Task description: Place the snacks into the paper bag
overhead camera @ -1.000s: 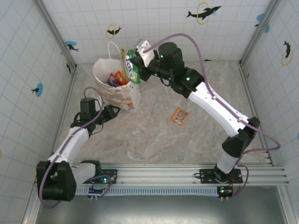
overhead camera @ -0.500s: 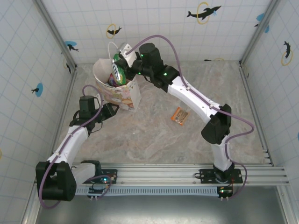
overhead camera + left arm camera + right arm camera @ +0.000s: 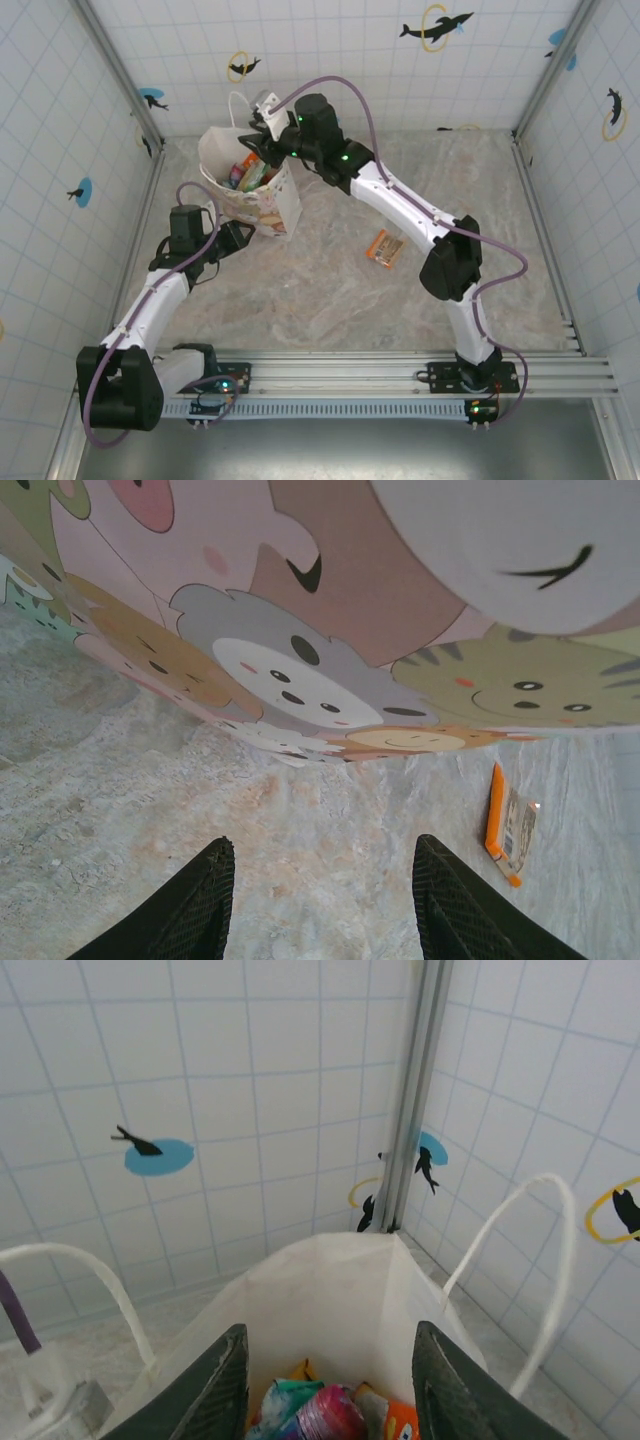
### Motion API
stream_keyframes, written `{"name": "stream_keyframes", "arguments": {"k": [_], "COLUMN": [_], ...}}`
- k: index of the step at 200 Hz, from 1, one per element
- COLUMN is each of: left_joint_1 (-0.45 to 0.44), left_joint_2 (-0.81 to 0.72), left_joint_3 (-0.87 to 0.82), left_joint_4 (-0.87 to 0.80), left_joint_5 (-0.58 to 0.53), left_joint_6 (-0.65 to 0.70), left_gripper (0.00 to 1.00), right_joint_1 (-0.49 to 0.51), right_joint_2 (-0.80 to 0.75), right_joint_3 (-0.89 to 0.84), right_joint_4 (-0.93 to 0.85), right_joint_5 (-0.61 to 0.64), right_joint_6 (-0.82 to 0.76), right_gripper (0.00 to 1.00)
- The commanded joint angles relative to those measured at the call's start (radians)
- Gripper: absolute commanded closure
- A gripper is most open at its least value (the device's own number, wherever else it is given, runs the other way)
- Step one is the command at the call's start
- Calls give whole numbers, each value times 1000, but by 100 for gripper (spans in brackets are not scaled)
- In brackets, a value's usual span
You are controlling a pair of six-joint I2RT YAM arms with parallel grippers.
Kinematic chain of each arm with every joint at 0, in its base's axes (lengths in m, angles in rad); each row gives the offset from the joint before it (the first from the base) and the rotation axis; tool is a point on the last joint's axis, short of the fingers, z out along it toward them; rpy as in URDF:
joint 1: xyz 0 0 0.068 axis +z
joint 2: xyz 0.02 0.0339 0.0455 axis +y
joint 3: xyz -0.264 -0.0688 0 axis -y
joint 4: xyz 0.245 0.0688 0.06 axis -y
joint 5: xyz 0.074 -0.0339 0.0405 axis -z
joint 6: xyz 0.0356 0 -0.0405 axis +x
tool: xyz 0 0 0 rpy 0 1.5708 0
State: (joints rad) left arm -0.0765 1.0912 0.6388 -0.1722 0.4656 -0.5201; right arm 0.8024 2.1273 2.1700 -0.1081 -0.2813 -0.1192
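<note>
White paper bag (image 3: 272,212) holds packets (image 3: 246,173), right gripper (image 3: 330,1335) parted and empty above its mouth, left gripper (image 3: 320,855) parted beside its base — rise clear of the handles (image 3: 522,1260), then fetch the orange bar (image 3: 385,247) off the table (image 3: 330,295).

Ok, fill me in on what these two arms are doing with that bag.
The right gripper hangs over the open mouth of the paper bag, jaws apart with nothing between them. Several packets already lie inside the bag. The left gripper hovers above the table facing the bag's printed side, open and holding nothing. One orange packet lies on the table to the right of the bag, not yet packed.
</note>
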Motion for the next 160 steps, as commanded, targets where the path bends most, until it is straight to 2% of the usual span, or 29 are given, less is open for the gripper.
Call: {"name": "stream_keyframes", "arguments": {"k": [1, 50, 107, 136, 160], "left_joint_1": [11, 11, 10, 9, 11], "left_joint_2": [4, 5, 20, 21, 22], "left_joint_3": [15, 10, 10, 9, 13], "left_joint_4": [-8, 3, 1, 2, -1], "left_joint_5": [8, 21, 31, 33, 30], "left_joint_6": [22, 11, 10, 10, 13], "left_gripper": [50, 50, 51, 51, 51], "right_joint_1": [-8, -9, 42, 59, 63], "right_joint_2": [-26, -45, -106, -142, -141], "right_joint_3": [39, 39, 9, -38, -43], "right_joint_4": [13, -92, -263, -272, -300], "right_joint_5": [35, 78, 273, 334, 317], "right_joint_6": [10, 57, 336, 419, 478], "right_gripper": [54, 53, 43, 38, 39]}}
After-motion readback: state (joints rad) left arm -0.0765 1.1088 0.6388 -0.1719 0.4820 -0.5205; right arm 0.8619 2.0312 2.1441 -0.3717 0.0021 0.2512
